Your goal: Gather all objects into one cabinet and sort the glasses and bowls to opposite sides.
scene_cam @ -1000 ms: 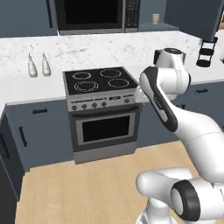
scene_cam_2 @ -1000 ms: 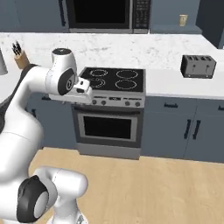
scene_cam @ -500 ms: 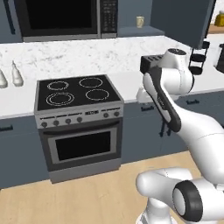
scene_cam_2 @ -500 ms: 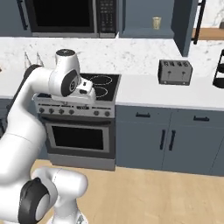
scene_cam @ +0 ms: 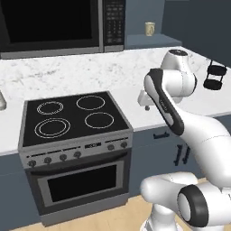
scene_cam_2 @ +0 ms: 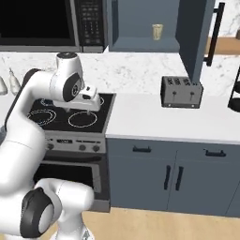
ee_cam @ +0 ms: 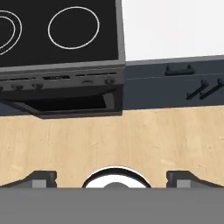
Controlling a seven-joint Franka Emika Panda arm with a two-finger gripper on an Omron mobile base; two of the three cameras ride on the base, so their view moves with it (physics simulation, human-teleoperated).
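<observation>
Gripper (ee_cam: 112,177) wide apart, nothing between the tips, pointing down at wooden floor (ee_cam: 131,135) in front of the stove (ee_cam: 61,65). In the right base view, hand (scene_cam_2: 89,101) hanging over the stove's right-hand burners, near the cooktop's right edge; in the left base view, hand (scene_cam: 146,98) seen over the white counter (scene_cam: 135,108) just right of the cooktop.

Beige-grey mug (scene_cam_2: 157,32) standing upright on the shelf of an open niche, right of the microwave (scene_cam_2: 47,23) and well above the counter; same mug (scene_cam: 150,28) near the top of the left base view. Slate blue-grey cabinet (scene_cam_2: 194,37) door with long black bar handle (scene_cam_2: 212,33) hanging just right of that niche, door edge turned toward the camera.

Toaster (scene_cam_2: 180,92) on the counter near its back edge, below the cabinet door. Black wire rack (scene_cam: 214,77) at the counter's far right. Two pale bottles (scene_cam_2: 11,82) left of the stove, against the wall.

No legible brand, label or lettering; microwave keypad and stove display too small to read.
</observation>
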